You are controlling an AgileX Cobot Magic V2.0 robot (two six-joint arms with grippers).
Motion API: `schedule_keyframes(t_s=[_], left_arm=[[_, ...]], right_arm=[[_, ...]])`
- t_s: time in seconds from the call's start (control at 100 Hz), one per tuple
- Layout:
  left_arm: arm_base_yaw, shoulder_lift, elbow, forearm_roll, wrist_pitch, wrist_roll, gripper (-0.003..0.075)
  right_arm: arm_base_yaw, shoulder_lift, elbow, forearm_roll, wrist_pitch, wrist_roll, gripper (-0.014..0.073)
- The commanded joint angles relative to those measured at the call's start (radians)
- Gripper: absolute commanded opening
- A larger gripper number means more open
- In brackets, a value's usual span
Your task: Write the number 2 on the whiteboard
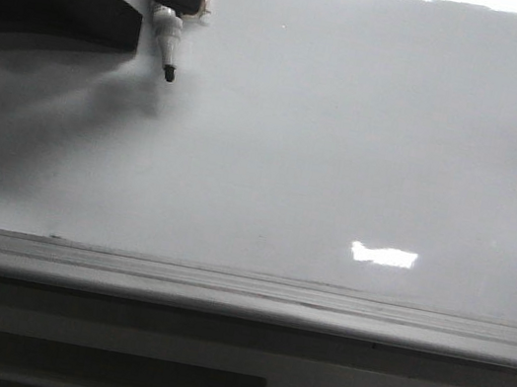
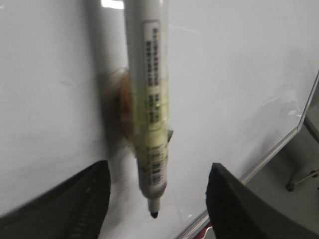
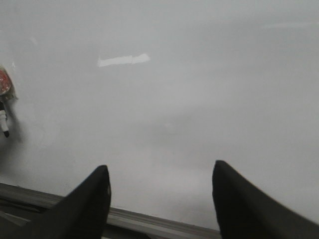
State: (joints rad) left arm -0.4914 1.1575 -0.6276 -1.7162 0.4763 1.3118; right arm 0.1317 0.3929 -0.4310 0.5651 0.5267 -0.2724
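Marker (image 1: 169, 37) poised at blank whiteboard (image 1: 343, 168), upper left.
Left gripper (image 2: 157, 199) carried it taped on, jaws spread; right gripper (image 3: 159, 199) gaped empty. Tape slip would skew the 2.

The left gripper (image 2: 157, 204) has two matte black fingers (image 2: 75, 201) with broad, rounded, wedge-like tips, and in the front view its body shows as a boxy black block at the far left. The right gripper (image 3: 160, 199) has the same pair of dark, curved fingers (image 3: 82, 209), plain and unmarked.
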Motion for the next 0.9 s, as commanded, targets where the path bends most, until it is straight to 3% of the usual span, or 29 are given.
schedule_keyframes(t_s=[0.0, 0.13, 0.2, 0.27, 0.4, 0.67, 0.89], left_arm=[[-0.007, 0.014, -0.051, -0.052, 0.003, 0.002, 0.0400], [-0.007, 0.059, -0.069, -0.075, 0.003, 0.002, 0.0398], [-0.007, 0.075, -0.069, -0.085, -0.011, 0.002, 0.0358], [-0.007, 0.085, -0.069, -0.076, -0.022, 0.002, 0.0255], [-0.007, 0.087, -0.069, -0.071, -0.022, 0.019, -0.0018], [-0.007, 0.062, -0.069, -0.063, -0.025, 0.030, -0.0020], [-0.007, -0.062, -0.067, 0.115, -0.032, 0.015, -0.0020]], right_arm=[[0.002, 0.014, -0.036, 0.023, -0.068, -0.015, 0.0399], [0.002, 0.014, -0.036, 0.023, -0.069, -0.015, 0.0399], [0.002, 0.014, -0.036, 0.023, -0.070, -0.015, 0.0399], [0.002, 0.014, -0.036, 0.023, -0.072, -0.015, 0.0399], [0.002, 0.014, -0.036, 0.023, -0.072, -0.015, 0.0399], [0.002, 0.014, -0.036, 0.023, -0.078, -0.015, 0.0399], [0.002, 0.014, -0.036, 0.045, -0.065, -0.015, 0.0393]])
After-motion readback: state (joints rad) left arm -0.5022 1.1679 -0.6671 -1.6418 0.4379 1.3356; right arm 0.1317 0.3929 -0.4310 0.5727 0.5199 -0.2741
